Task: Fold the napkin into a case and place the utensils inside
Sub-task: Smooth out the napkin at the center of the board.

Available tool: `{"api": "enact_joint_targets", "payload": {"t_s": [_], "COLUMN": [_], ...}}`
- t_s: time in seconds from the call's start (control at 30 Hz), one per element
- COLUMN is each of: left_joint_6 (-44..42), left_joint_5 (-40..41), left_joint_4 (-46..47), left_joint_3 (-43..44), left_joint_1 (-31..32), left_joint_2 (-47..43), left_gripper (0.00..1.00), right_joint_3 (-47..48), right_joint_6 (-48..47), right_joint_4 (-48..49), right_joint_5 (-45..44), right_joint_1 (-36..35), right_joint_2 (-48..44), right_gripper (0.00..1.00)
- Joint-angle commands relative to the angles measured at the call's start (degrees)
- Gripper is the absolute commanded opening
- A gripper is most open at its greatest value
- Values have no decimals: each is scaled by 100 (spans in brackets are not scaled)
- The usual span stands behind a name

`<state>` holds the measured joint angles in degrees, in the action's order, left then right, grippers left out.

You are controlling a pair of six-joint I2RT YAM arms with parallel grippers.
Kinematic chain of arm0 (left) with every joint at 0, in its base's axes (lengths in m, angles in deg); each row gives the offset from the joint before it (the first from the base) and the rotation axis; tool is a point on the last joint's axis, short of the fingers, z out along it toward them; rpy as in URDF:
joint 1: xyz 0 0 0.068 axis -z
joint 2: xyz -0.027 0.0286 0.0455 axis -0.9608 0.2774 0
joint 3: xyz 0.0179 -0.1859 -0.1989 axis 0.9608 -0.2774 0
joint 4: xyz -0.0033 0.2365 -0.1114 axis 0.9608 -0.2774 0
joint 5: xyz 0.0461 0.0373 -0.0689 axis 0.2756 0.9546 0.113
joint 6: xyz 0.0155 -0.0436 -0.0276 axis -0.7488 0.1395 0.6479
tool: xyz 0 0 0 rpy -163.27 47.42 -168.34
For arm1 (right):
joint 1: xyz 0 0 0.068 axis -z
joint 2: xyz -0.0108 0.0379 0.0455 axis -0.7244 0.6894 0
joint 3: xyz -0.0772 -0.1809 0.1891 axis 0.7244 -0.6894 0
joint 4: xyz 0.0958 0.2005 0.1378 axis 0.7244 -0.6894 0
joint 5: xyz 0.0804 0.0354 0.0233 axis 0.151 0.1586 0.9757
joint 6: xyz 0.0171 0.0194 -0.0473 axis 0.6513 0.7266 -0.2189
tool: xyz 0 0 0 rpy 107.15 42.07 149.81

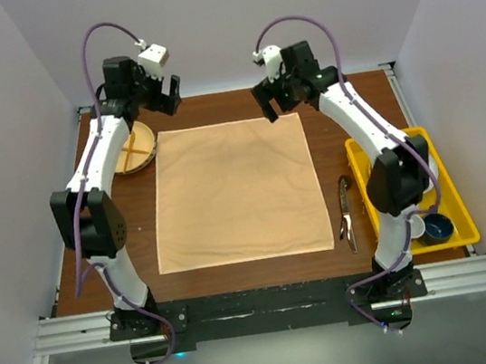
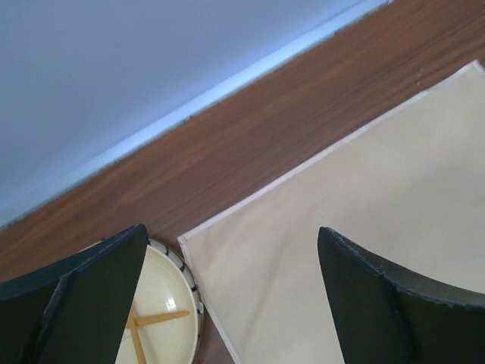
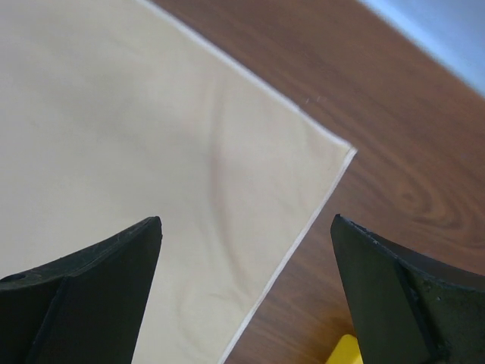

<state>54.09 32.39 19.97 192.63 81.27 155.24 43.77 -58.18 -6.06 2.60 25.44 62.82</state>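
Note:
The peach-orange napkin (image 1: 237, 192) lies flat and unfolded on the brown table. It also shows in the left wrist view (image 2: 356, 212) and the right wrist view (image 3: 136, 129). My left gripper (image 1: 165, 99) is open and empty, above the napkin's far left corner. My right gripper (image 1: 279, 103) is open and empty, above the far right corner. The dark utensils (image 1: 347, 214) lie on the table just right of the napkin. No folded case shows.
A round wooden plate (image 1: 149, 152) with pale wooden cutlery sits left of the napkin's far corner; it also shows in the left wrist view (image 2: 170, 303). A yellow bin (image 1: 448, 171) with bowls stands at the right. The back wall is close behind both grippers.

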Motion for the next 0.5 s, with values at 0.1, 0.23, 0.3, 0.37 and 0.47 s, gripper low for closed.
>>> {"api": "enact_joint_targets", "payload": {"t_s": [0.1,0.23,0.3,0.37,0.47], "left_joint_6": [280,315,315,324,368], "left_joint_5": [-40,3,152,223,267], "left_joint_4": [143,169,186,230,257], "left_joint_3": [-34,-52,-69,-69,-34], "left_joint_1": [-61,-61,-61,-70,-96], "left_joint_2": [480,745,894,991,1158], "left_gripper": [100,99,96,91,83], "right_joint_3": [-225,-374,-540,-629,-813], "right_joint_6": [50,-143,-231,-275,-389], "right_joint_4": [-157,-140,-149,-201,-315], "right_joint_5": [601,662,663,671,566], "right_joint_1": [251,295,322,383,462], "right_joint_2": [965,1221,1291,1326,1370], "right_gripper": [95,93,91,90,89]}}
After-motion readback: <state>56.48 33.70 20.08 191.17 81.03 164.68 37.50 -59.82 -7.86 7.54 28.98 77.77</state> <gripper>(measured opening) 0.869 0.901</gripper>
